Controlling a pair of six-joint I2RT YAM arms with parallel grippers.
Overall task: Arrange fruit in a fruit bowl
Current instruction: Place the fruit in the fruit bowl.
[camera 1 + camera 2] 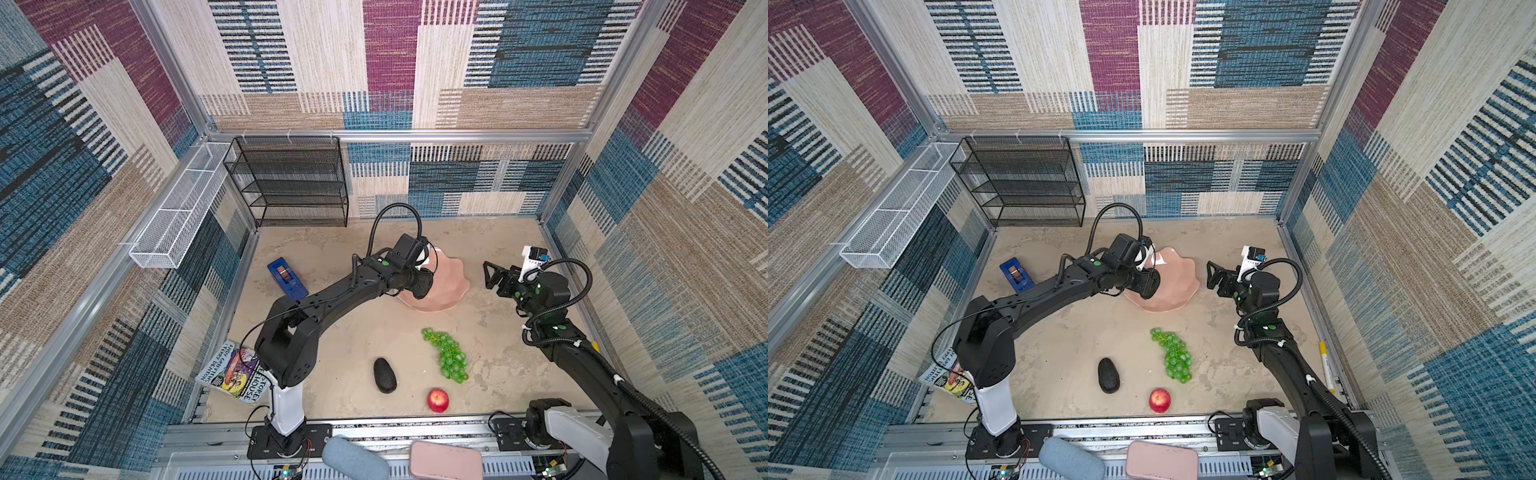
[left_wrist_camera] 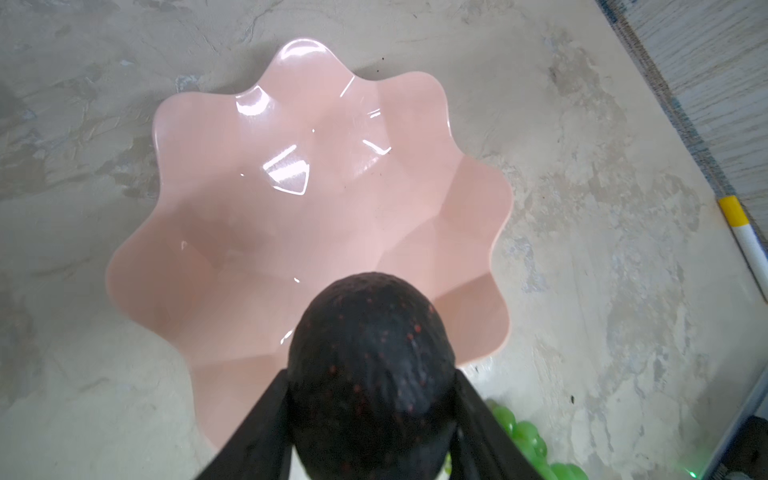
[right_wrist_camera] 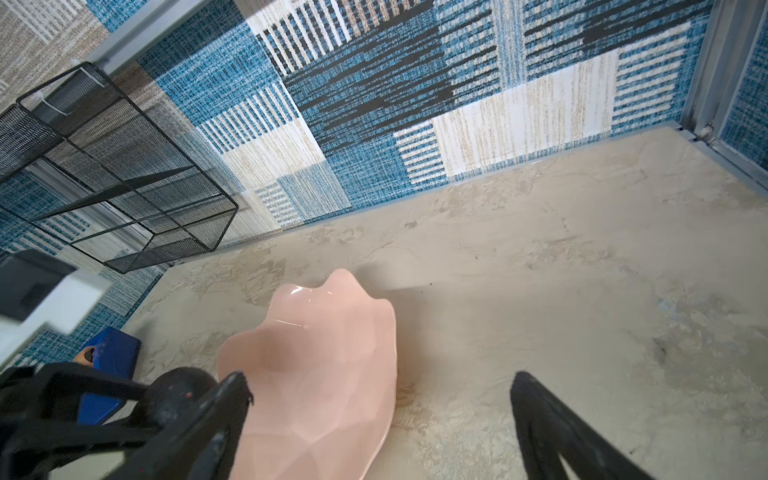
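Placing the first fruit: the left gripper, clamped on a near-black pebbly avocado, hangs over the wavy-edged pale pink bowl mid-frame in a top view, so lowering and releasing should follow; the right gripper gapes empty beside it.

Overhead tops; both wrists share bowl

Lab cell: aluminium frame, carpeted walls
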